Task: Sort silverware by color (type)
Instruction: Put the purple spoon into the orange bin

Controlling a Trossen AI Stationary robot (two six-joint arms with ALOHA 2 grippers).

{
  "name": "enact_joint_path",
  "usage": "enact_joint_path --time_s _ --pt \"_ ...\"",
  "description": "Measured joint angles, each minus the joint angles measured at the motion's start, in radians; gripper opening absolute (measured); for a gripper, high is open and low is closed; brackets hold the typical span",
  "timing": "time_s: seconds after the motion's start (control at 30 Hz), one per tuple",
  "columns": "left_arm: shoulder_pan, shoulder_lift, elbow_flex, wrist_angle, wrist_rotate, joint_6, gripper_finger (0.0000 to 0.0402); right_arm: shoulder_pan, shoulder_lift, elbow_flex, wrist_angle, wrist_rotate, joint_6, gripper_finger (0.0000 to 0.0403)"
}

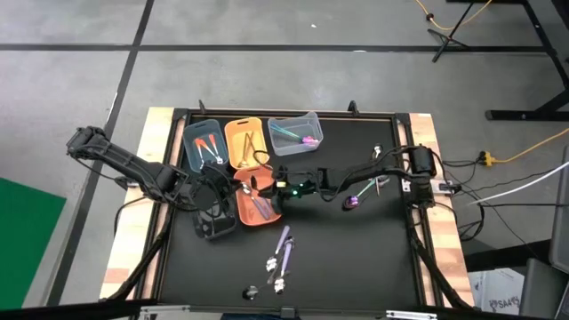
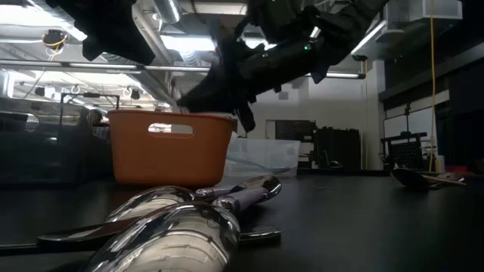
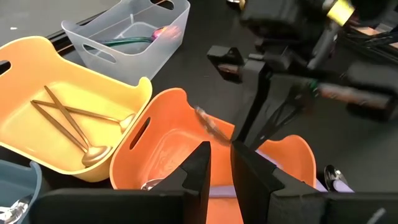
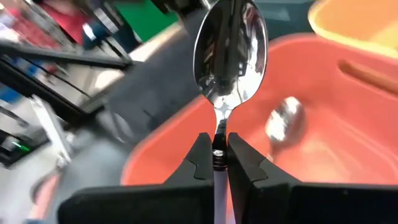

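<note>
Midway: a silver spoon [image 4: 229, 56] is clamped in the right gripper [image 4: 217, 149] above the orange bin [image 1: 253, 200]; beyond it, loose silverware [image 1: 280, 258] remains on the tabletop [image 1: 356, 258]. Left gripper [image 3: 219, 163]: slightly apart, empty.

The orange bin [image 1: 255, 197] is crowded from above: the right gripper [image 4: 214, 155], shut tight on a silver spoon [image 4: 230, 46], hangs over its opening, and the left gripper [image 3: 219, 163] sits just beside its left wall, so little room is left between them. Behind it the blue bin [image 1: 204, 145], yellow bin [image 1: 246, 140] and clear bin [image 1: 294, 131] stand close together in a row, blocking a low pass along the back. The front of the black mat [image 1: 356, 258] lies open apart from a few loose pieces [image 1: 280, 253] near its middle.
</note>
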State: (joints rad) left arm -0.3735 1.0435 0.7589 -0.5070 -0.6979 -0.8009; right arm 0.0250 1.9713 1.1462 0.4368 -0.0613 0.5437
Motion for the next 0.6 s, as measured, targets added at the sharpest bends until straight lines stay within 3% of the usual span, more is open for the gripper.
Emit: enact_joint_path --time_s 0.13,0.6 --pt "0.0 0.0 0.0 0.001 0.0 0.0 0.0056 0.0 0.015 0.017 -0.095 0.024 -0.003 0.0005" --pt "0.0 0.0 0.0 0.0 0.0 0.0 0.0056 0.001 0.024 0.02 -0.11 0.062 -0.003 0.0005"
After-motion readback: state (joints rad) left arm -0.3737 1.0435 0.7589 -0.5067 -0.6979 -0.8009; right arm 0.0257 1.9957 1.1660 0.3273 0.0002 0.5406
